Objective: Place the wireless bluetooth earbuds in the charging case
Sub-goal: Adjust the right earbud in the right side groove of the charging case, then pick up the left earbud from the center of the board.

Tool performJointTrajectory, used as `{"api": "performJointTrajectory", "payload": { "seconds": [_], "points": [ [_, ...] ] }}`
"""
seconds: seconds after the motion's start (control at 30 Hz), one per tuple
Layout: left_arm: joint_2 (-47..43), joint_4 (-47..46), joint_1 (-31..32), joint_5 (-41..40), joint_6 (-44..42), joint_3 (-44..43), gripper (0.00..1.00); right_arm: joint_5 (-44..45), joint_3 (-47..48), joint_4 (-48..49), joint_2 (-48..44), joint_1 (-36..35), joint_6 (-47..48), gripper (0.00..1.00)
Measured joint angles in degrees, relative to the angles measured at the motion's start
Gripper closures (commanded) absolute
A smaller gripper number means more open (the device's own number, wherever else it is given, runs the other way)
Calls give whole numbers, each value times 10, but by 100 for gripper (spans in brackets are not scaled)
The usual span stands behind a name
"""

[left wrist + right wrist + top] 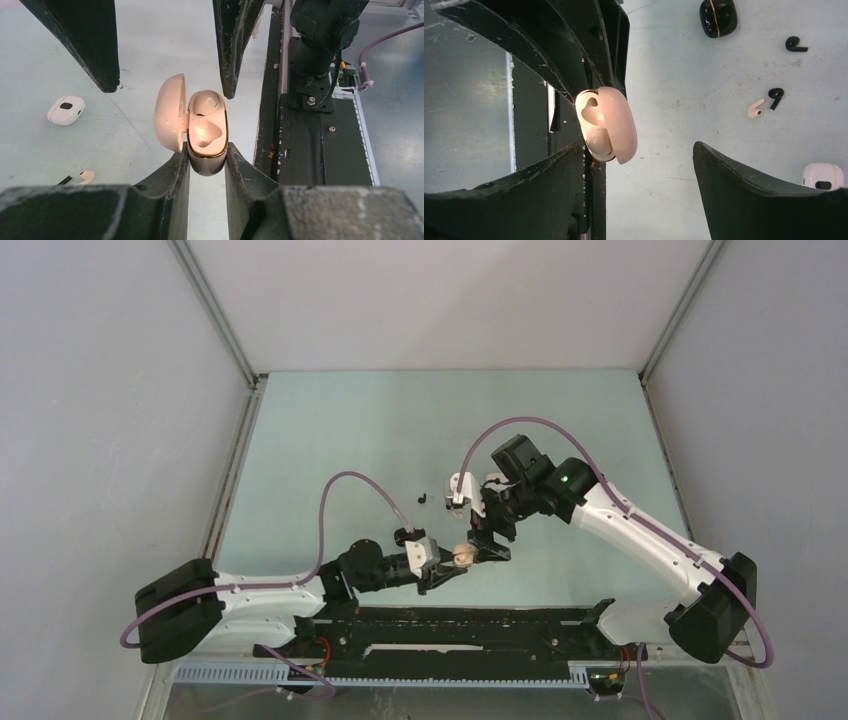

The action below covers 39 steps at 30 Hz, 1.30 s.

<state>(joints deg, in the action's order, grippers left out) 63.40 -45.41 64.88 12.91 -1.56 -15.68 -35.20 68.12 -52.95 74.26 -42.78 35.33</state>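
Note:
My left gripper (207,155) is shut on the lower body of a beige charging case (206,127), held off the table with its lid (169,112) swung open to the left. The slot far from my left fingers holds a seated beige earbud (208,102); the nearer slot (205,134) is an empty hollow. My right gripper (639,152) hangs open around the case (605,124), holding nothing. A loose beige earbud (755,108) lies on the table beside a black earbud (776,96). The held case also shows from above (462,554).
A white closed case (822,176) rests on the table to the right. A black case (718,17) and another black earbud (795,45) lie farther off. The black base rail (300,135) runs close beside the held case.

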Motion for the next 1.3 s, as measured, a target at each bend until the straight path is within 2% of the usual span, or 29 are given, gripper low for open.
{"api": "performJointTrajectory", "payload": {
  "seconds": [0.13, 0.27, 0.4, 0.53, 0.73, 1.0, 1.2, 1.3],
  "points": [
    [2, 0, 2, 0, 0, 0, 100, -46, 2, -3, 0, 13, -5, 7],
    [5, -9, 2, 0, 0, 0, 100, -110, 20, -10, 0, 56, -18, 9],
    [4, -13, 3, -13, 1, 1, 100, -118, 30, -3, 0, 87, -31, 24],
    [-25, -9, 3, -53, 5, 21, 100, -67, 29, 26, 8, 101, -54, 42],
    [-120, 20, 2, -158, 26, 67, 100, -5, 1, 83, 45, 107, -48, 55],
    [-269, 84, 2, -257, 48, 127, 100, 45, -7, 137, 157, 64, 65, 56],
    [-384, 139, 3, -304, 63, 143, 100, 94, -8, 163, 234, 22, 178, 52],
    [-412, 160, 3, -322, 68, 148, 100, 118, -9, 177, 263, 15, 218, 50]
  ]
}}
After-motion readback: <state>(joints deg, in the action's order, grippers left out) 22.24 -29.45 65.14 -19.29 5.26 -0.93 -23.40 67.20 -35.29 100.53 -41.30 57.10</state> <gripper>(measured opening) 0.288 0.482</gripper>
